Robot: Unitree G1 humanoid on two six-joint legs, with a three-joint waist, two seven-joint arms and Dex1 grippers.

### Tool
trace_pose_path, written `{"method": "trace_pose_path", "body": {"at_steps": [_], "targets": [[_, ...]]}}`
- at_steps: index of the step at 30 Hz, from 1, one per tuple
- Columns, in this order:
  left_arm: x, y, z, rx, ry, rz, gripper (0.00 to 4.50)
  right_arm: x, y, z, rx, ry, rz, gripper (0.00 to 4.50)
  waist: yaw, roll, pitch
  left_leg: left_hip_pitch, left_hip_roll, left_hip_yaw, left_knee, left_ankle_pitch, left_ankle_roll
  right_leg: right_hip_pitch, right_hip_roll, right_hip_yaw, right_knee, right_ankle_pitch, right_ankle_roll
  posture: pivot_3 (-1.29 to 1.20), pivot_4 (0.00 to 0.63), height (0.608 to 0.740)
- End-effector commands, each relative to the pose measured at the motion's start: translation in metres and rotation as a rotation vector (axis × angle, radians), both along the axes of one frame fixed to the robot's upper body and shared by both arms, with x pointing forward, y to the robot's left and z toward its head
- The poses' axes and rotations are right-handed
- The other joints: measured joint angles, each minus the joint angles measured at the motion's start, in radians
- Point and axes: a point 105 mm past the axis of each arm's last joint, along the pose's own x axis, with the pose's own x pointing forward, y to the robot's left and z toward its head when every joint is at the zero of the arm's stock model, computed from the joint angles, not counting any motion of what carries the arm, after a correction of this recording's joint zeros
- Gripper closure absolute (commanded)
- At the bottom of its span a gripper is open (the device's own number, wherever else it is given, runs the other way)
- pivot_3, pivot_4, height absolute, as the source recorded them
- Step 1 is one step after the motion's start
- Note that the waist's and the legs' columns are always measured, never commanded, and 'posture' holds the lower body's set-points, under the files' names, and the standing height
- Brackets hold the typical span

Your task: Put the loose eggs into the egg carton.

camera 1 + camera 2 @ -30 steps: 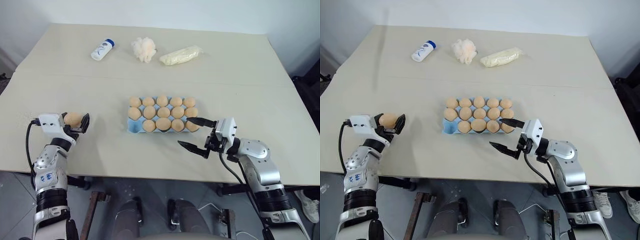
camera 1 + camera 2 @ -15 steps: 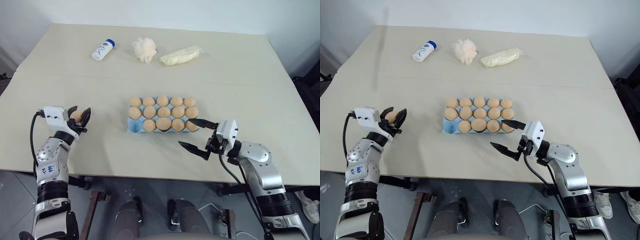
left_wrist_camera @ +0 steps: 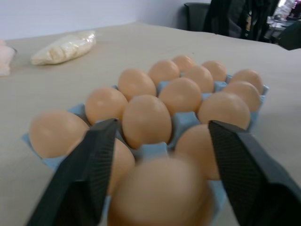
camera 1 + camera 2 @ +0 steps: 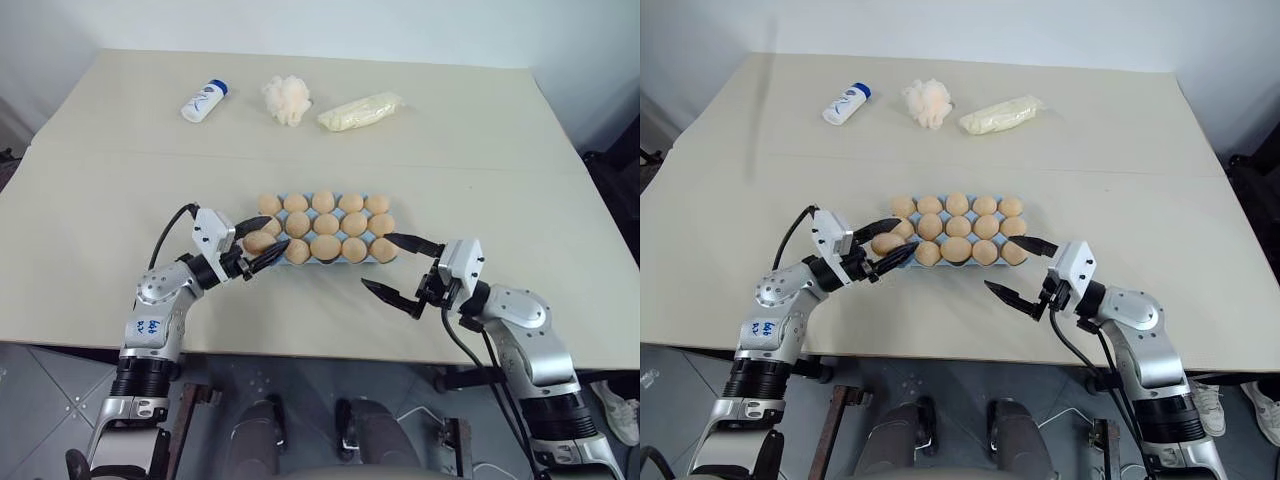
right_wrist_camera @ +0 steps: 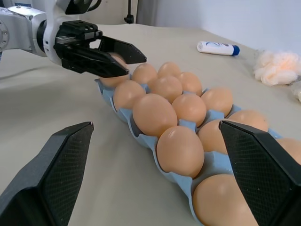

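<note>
left eye view: left hand (image 4: 252, 242) reaches in level from the carton's left end, an egg (image 4: 258, 241) between its two black fingers, over the near-left corner cup.
left hand state: releasing the egg; the fingers stand on either side of it, and they have begun to let go.
egg carton (image 4: 896, 257): light blue, lidless, mid-desk; fourteen eggs seated, near-left corner cup apparently the one vacancy.
why held so: a level approach from the end likely keeps the fingers outside the seated rows.
right hand (image 4: 403, 267): released, fingers wide apart, nothing between them, parked just off the carton's right end, probably to keep clear.
edges: carton well in from every desk (image 4: 120, 190) edge.
open room: bare desk left and near side of the carton for withdrawal; bottle (image 4: 203, 100), puff (image 4: 287, 98) and bag (image 4: 360, 110) lie far back, well apart.
</note>
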Motion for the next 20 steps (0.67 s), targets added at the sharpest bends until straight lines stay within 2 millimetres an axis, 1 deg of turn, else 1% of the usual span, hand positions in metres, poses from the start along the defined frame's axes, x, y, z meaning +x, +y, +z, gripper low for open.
{"method": "trace_pose_path", "body": {"at_steps": [1, 2, 5, 9, 12, 15, 18, 20], "targets": [[-0.003, 0.000, 0.006, 0.041, -0.024, -0.050, 0.04, -0.002, -0.002, 0.012, 0.012, -0.050, -0.011, 0.00, 0.000, 0.000, 0.000, 0.000, 0.000, 0.000, 0.000, 0.000, 0.000, 0.000, 0.000, 0.000, 0.000, 0.000, 0.000, 0.00, 0.150, 0.740], [-0.003, 0.005, 0.009, 0.053, -0.037, -0.038, 0.04, -0.002, -0.002, 0.012, 0.011, -0.051, -0.012, 0.00, 0.000, 0.000, 0.000, 0.000, 0.000, 0.000, 0.000, 0.000, -0.001, 0.000, 0.000, 0.000, 0.000, 0.000, 0.000, 0.00, 0.150, 0.740], [-0.003, 0.030, 0.014, 0.097, -0.061, 0.019, 0.04, -0.003, -0.006, 0.013, 0.005, -0.050, -0.020, 0.00, -0.003, 0.000, 0.000, 0.000, 0.000, 0.000, 0.000, 0.000, -0.001, 0.000, 0.000, 0.000, 0.000, 0.000, 0.000, 0.00, 0.150, 0.740], [-0.012, 0.068, 0.016, 0.196, -0.070, 0.060, 0.04, -0.006, -0.014, 0.010, -0.017, -0.035, -0.029, 0.00, -0.005, 0.000, 0.000, 0.000, 0.001, 0.000, -0.001, 0.000, -0.001, 0.000, 0.000, 0.000, 0.000, -0.001, -0.002, 0.00, 0.150, 0.740], [-0.022, 0.093, 0.012, 0.256, -0.025, 0.089, 0.04, -0.008, -0.022, 0.006, -0.033, -0.021, -0.038, 0.00, -0.004, 0.000, 0.000, 0.000, 0.001, 0.000, -0.002, -0.001, -0.001, -0.001, -0.001, 0.000, -0.001, -0.001, -0.002, 0.00, 0.150, 0.740], [-0.029, 0.106, 0.012, 0.234, 0.003, 0.124, 0.04, -0.008, -0.028, 0.003, -0.041, -0.010, -0.048, 0.00, -0.004, 0.000, 0.000, 0.000, 0.001, 0.000, -0.003, -0.001, -0.002, -0.001, -0.001, 0.000, -0.001, -0.002, -0.003, 0.00, 0.150, 0.740], [-0.031, 0.108, 0.011, 0.221, 0.010, 0.154, 0.04, -0.008, -0.030, 0.000, -0.049, -0.001, -0.043, 0.00, -0.002, 0.000, 0.000, 0.000, 0.001, -0.001, -0.002, -0.001, -0.002, -0.001, -0.002, 0.000, -0.001, -0.002, -0.003, 0.00, 0.150, 0.740], [-0.033, 0.107, 0.006, 0.227, 0.013, 0.160, 0.04, -0.007, -0.032, -0.003, -0.062, 0.008, -0.034, 0.00, -0.001, 0.000, 0.000, 0.000, 0.001, -0.001, -0.002, -0.001, -0.002, -0.001, -0.002, 0.000, -0.001, -0.002, -0.004, 0.00, 0.150, 0.740]]}}
